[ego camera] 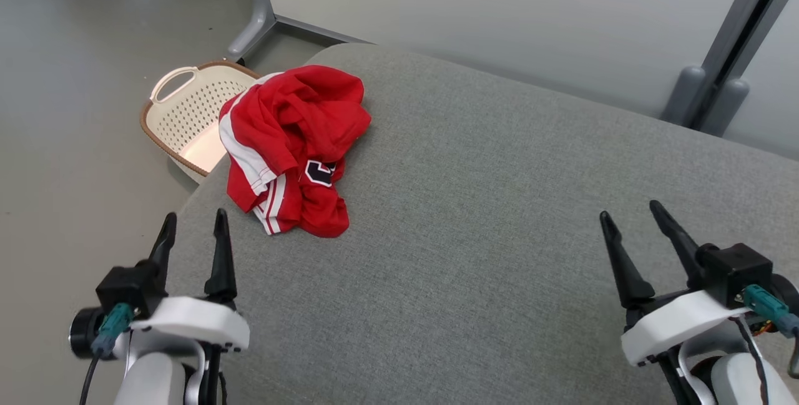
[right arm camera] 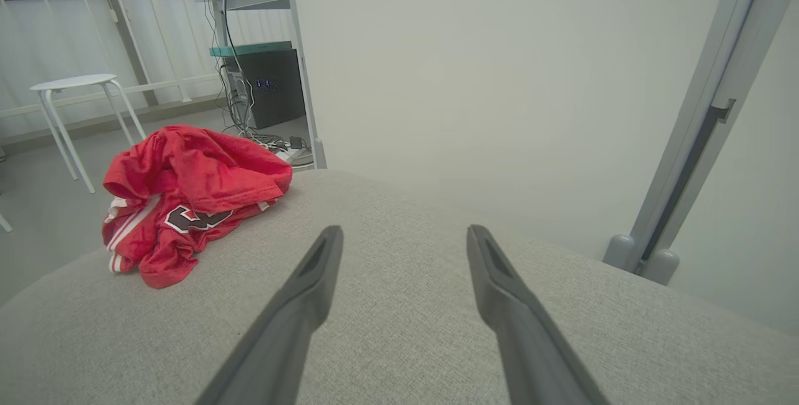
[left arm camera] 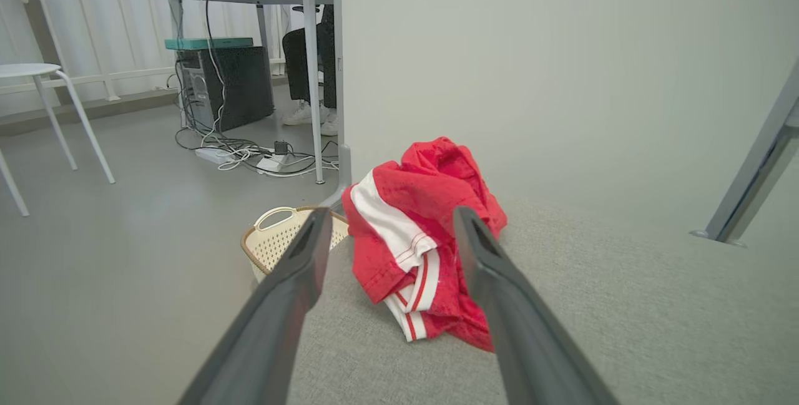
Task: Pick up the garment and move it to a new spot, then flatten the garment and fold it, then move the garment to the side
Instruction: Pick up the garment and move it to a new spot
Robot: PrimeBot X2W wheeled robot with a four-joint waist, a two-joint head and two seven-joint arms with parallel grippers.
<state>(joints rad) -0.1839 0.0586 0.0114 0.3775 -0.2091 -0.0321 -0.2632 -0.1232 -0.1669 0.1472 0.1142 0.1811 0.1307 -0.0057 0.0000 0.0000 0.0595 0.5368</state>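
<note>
The garment (ego camera: pixel 293 143) is a crumpled red piece with white stripes and a dark emblem, heaped at the far left of the grey cushioned surface (ego camera: pixel 487 218). It lies straight ahead of the left fingers in the left wrist view (left arm camera: pixel 424 236) and at the left in the right wrist view (right arm camera: pixel 187 193). My left gripper (ego camera: pixel 195 223) hovers open near the surface's front left edge, a short way in front of the heap. My right gripper (ego camera: pixel 633 208) stands open at the front right, far from the garment. Nothing is between either pair of fingers.
A cream perforated basket (ego camera: pixel 187 112) sits on the floor just off the surface's far left corner, beside the garment. A pale partition wall (ego camera: pixel 499 5) with grey posts runs behind. In the left wrist view, a desk, cables and a seated person's legs (left arm camera: pixel 306 62) lie beyond; a white stool (right arm camera: pixel 75 87) stands left.
</note>
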